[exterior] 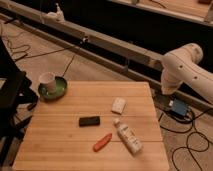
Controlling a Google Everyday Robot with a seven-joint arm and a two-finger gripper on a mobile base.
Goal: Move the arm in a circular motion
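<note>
The large glossy white arm [184,67] stands at the right, beyond the right edge of the wooden table [60,145]. Its thick rounded segments bend at a bulbous joint and run off the right edge of the view. The gripper is in view, pointing down just beyond the table's right edge, to the right of the white block. No part of the arm is over the table.
On the table are a green plate [54,88] with a white cup [47,79], a white block [118,105], a black bar [89,121], an orange-red item [102,142] and a white bottle [128,137] lying down. A blue box [178,108] and cables lie on the floor. A dark stand [10,95] is at the left.
</note>
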